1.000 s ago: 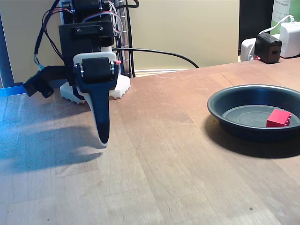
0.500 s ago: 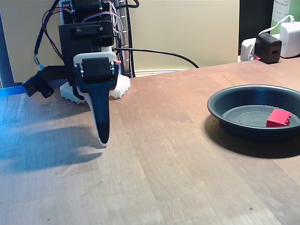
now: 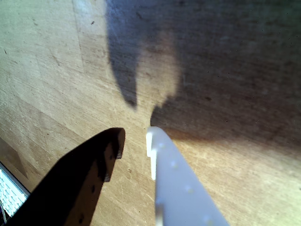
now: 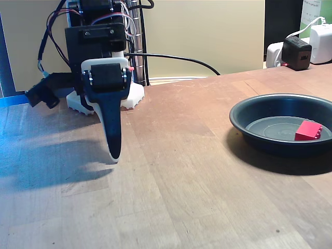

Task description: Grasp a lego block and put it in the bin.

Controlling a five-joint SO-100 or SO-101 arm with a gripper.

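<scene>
The red lego block (image 4: 308, 130) lies inside the bin (image 4: 259, 141), a wide dark dish at the right of the fixed view, on its flat bottom near the right side. My gripper (image 4: 114, 155) hangs point-down just above the wooden table at the left, far from the bin. In the wrist view my gripper (image 3: 134, 136) shows a black finger (image 3: 94, 169) and a white finger (image 3: 174, 179) with only a narrow gap at the tips and nothing between them, over bare wood.
The arm's white base (image 4: 132, 96) stands behind the gripper. A black cable (image 4: 176, 57) runs along the back edge. A black adapter (image 4: 296, 52) and a white one (image 4: 321, 41) sit at the back right.
</scene>
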